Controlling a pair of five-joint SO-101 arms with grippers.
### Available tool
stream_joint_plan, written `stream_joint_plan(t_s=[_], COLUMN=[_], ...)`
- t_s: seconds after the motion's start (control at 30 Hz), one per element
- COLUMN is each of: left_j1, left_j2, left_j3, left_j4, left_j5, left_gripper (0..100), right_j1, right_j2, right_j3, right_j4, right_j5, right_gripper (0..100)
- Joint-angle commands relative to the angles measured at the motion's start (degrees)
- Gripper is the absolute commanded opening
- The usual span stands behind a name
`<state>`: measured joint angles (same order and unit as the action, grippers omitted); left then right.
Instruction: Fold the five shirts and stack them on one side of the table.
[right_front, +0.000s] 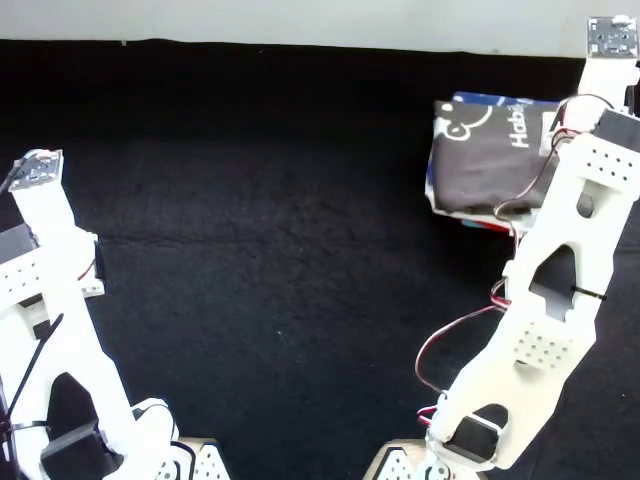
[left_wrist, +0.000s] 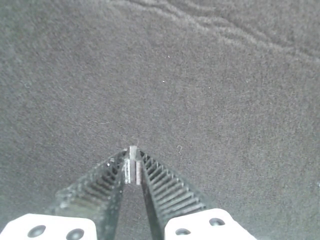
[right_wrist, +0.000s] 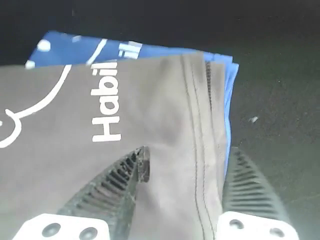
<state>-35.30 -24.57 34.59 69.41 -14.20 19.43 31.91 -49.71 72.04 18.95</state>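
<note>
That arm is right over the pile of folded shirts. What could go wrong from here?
1. The right end effector is open astride the stitched edge of the grey shirt. Closing or pulling away could snag that edge and undo the fold.
2. The blue shirt underneath pokes out past the grey one, so the two aren't squared up. A nudge might slide them further apart.

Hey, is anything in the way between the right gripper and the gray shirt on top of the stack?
Nothing visible stands between them. The right gripper hangs open directly over the gray shirt, near its stitched edge. That shirt lies on top of a blue shirt.
</note>
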Motion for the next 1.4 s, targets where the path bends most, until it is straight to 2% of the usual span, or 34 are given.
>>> stream_joint_plan(t_s=[0.0,0.13,0.23,0.3,0.57,0.77,0.9,1.07,1.23,1.37], left_j1=[0.66,0.92,0.92,0.75,0.92,0.92,1.01,1.54,9.27,17.27], left_j2=[-2.15,-2.15,-2.15,-2.15,-2.15,-2.24,-6.11,-17.63,-28.70,-37.93], left_j3=[-0.48,-0.48,-0.48,-0.31,-0.13,-0.48,-2.95,-5.85,-2.77,1.54], left_j4=[-0.44,-0.44,-0.35,-0.35,-0.35,-0.18,5.27,10.37,15.82,19.78], left_j5=[-0.44,-0.44,-0.44,-0.44,-0.44,-0.44,-0.18,-0.26,-0.35,-0.44], left_gripper=[1,1,1,1,1,1,1,1,1,1], right_j1=[0.48,-2.24,-3.91,-3.65,3.56,4.44,3.82,0.31,-5.76,-7.78], right_j2=[-2.07,-1.80,-0.04,2.68,17.63,14.55,9.45,4.62,1.80,-2.42], right_j3=[-9.27,-14.20,-10.33,-7.78,-5.58,-9.98,-19.21,-30.55,-39.69,-41.10], right_j4=[-1.71,-1.27,-1.89,-3.30,-7.96,-9.36,-0.92,12.88,28.97,29.23], right_j5=[-4.92,-9.85,-8.00,-7.12,-6.95,-7.12,-7.12,-6.86,-6.77,-6.95], right_gripper=[21.5,16.8,0.4,2.9,0.7,0.8,0.9,0.9,0.9,0.9])
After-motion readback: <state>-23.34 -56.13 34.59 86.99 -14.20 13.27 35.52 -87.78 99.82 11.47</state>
